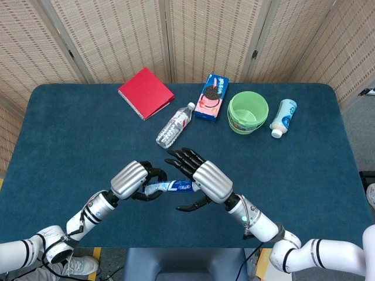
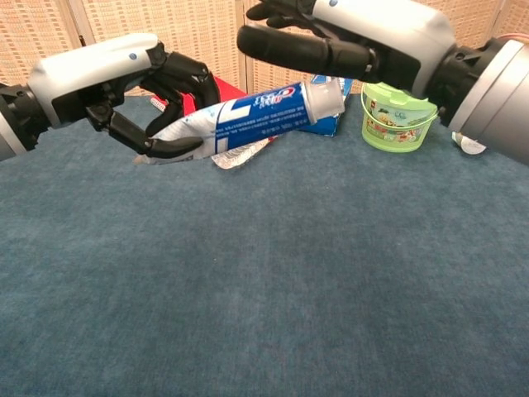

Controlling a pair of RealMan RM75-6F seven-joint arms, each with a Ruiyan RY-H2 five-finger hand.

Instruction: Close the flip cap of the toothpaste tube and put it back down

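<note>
one toothpaste tube (image 1: 170, 187), two hands: the left hand (image 1: 133, 180) and the right hand (image 1: 202, 178). one red notebook (image 1: 146, 92), one clear water bottle (image 1: 174, 124), one cookie box (image 1: 211, 96), one green bucket (image 1: 247, 112), one white bottle (image 1: 283, 117), one table (image 1: 70, 140).

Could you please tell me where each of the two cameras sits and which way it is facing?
Head view: high above the near edge, looking down on the blue table; both forearms show.
Chest view: lower, but well above the tabletop, looking forward and down over the table toward the woven screen; left hand and right hand fill the top.
Shared: both hands, the blue-and-white toothpaste tube the left holds, the green plastic bucket.
</note>
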